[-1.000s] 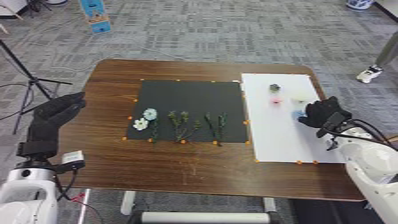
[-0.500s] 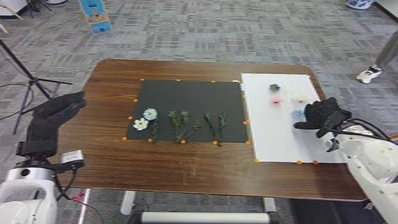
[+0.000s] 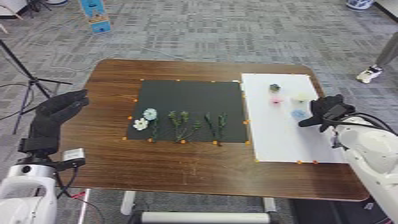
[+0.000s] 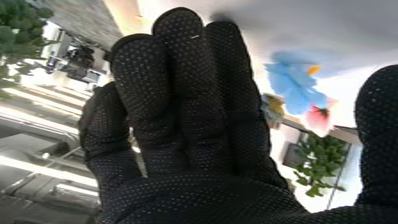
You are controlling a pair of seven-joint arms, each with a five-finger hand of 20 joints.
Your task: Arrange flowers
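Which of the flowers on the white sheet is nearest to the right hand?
The blue flower, just beside the right hand; the pink, pale yellow and dark ones lie farther off.

You have bright, fairly even indoor light over the brown table (image 3: 111,165), with a faint sheen on its near part. At right, the white sheet (image 3: 289,140) reflects strongly; the black mat (image 3: 195,95) looks dull. In the right wrist view, light strips (image 4: 44,171) glare white behind the dark right hand (image 3: 327,108).
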